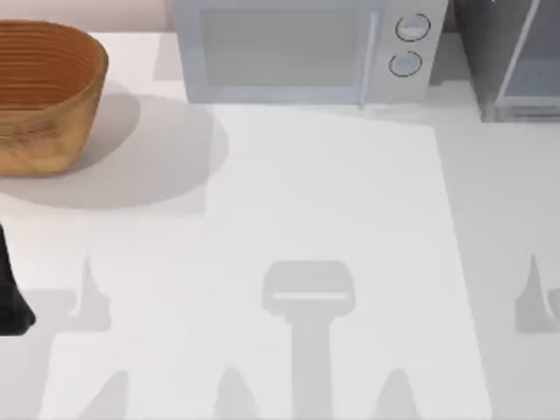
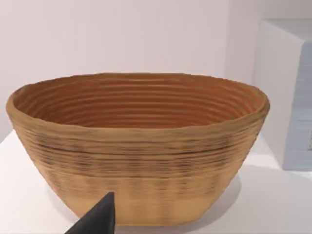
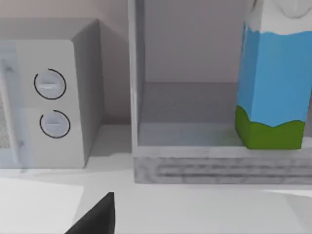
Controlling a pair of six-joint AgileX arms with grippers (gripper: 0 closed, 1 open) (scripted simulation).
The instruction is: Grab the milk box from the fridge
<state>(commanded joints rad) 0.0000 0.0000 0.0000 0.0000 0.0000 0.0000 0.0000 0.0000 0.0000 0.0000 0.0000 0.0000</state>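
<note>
Black fingertip of the right pincer, its state untellable, faces the milk box standing upright inside the open fridge at the bench's far right corner.

Matte black, wedge-shaped fingertips taper to a point on each hand; a black arm segment looks smooth

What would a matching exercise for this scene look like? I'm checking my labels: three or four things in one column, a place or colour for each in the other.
Things:
1. basket
2. microwave
3. fridge
4. milk box

Descriptions:
A. top view's far right corner
B. sky-blue sides, green base
C. woven brown, table's left
D. two round dials

Pairs: 1-C, 2-D, 3-A, 4-B
</note>
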